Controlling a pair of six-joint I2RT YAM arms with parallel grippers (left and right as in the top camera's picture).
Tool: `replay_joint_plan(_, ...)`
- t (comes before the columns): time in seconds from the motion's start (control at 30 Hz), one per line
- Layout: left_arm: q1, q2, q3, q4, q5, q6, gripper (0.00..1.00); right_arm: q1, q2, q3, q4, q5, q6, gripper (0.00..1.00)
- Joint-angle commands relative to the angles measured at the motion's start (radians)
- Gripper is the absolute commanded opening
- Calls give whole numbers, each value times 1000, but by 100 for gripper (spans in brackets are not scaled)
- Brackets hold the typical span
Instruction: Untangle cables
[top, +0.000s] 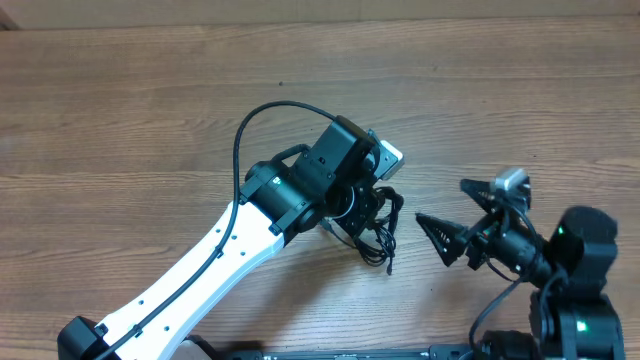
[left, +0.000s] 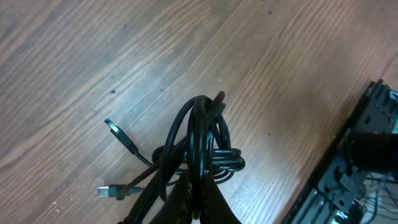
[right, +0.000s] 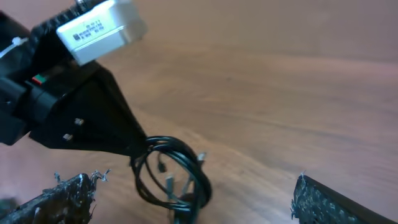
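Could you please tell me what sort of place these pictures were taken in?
Likely a robotics lab bench: a white arm and a black arm over a wood-grain table, the left claw gripping a bundle of thin black cables.

The bundle of thin black flexible cables (left: 204, 142) hangs at the tip of the left end effector (left: 198, 199), clamped between its fingers, well above the brown wooden tabletop (top: 150, 100). Two plug ends (left: 107, 191) stick out to one side of that tip. The right end effector (top: 447, 212) sits to the right of the bundle, near but apart, its spread jaws facing the left end effector.
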Motion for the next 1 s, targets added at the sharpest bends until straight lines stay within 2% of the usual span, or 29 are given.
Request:
replay_joint_plan(0.0,4,-26,31,-10,42,26,4,3,42,29,14,-83,32,100)
replay_joint_plan(0.17,7,-26,32,-11,80,26,4,3,82,29,24,-89,167,100)
replay_joint_plan(0.37,48,-26,34,-11,235,26,4,3,101,26,19,-197,171,100)
replay_joint_plan(0.6,147,-26,34,-13,439,26,4,3,111,26,-24,-266,-47,100)
replay_joint_plan(0.77,173,-26,34,-19,571,111,4,3,134,25,-37,-262,-246,85)
replay_joint_plan(0.97,171,-26,34,-96,592,192,4,3,211,25,-32,-262,-478,85)
